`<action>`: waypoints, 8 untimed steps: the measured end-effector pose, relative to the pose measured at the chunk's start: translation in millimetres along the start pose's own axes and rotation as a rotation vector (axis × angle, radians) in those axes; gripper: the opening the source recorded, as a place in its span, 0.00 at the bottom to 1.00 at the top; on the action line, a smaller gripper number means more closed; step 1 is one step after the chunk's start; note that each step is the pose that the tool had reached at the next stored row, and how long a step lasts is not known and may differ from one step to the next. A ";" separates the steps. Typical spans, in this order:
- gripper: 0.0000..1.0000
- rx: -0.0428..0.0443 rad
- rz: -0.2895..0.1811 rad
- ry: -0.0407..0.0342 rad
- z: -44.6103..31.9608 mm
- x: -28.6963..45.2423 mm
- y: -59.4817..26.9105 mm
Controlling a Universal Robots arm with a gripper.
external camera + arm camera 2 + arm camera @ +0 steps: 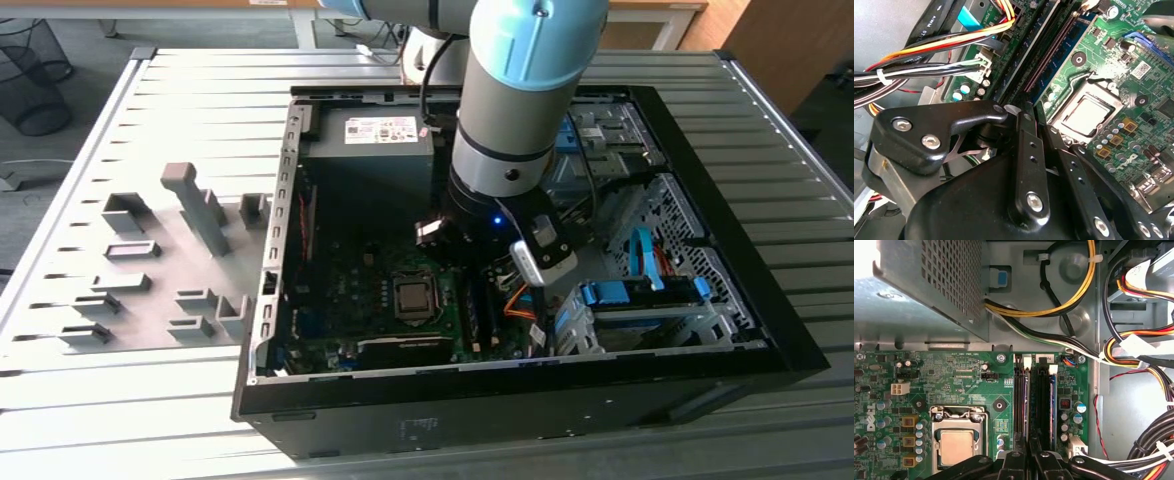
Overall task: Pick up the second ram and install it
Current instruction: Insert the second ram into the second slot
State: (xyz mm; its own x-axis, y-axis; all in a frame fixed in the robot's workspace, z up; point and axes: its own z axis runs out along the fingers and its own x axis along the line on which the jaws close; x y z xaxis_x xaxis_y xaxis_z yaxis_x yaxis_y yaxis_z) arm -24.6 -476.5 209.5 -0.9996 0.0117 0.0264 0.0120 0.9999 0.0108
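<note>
The second ram (pixel 1021 400) is a thin stick with dark chips. It stands on edge in a long black motherboard slot beside the processor socket (pixel 956 445). My gripper (pixel 1028 442) sits over the middle of that stick, its two black fingers (pixel 1015 456) pressed close together on the stick's top edge. In the second wrist view the gripper (pixel 1041 122) points along the same row of slots (pixel 1054 45). In the exterior view the arm (pixel 501 170) reaches down into the open computer case (pixel 747 340), and its wrist covers only the far ends of the slots.
Bundled cables (pixel 1134 347) run close beside the slots. The grey power supply box (pixel 929 285) fills one end of the case. Grey fixture blocks (pixel 187 205) stand on the slatted table at the exterior view's left. Blue drive brackets (pixel 641 295) sit at the exterior view's right.
</note>
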 end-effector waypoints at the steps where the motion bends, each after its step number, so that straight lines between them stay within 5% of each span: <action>1: 0.15 -0.0002 0.000 0.0001 0.0 0.0 0.0; 5: 0.27 -0.0001 0.000 0.0000 0.1 0.0 0.0; 8: 0.27 0.0001 0.000 0.0000 -2.0 0.1 0.0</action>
State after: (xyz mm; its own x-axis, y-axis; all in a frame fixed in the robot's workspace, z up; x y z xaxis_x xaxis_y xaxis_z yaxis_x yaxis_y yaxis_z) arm -24.7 -476.5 211.6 -0.9996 0.0117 0.0264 0.0120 0.9999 0.0107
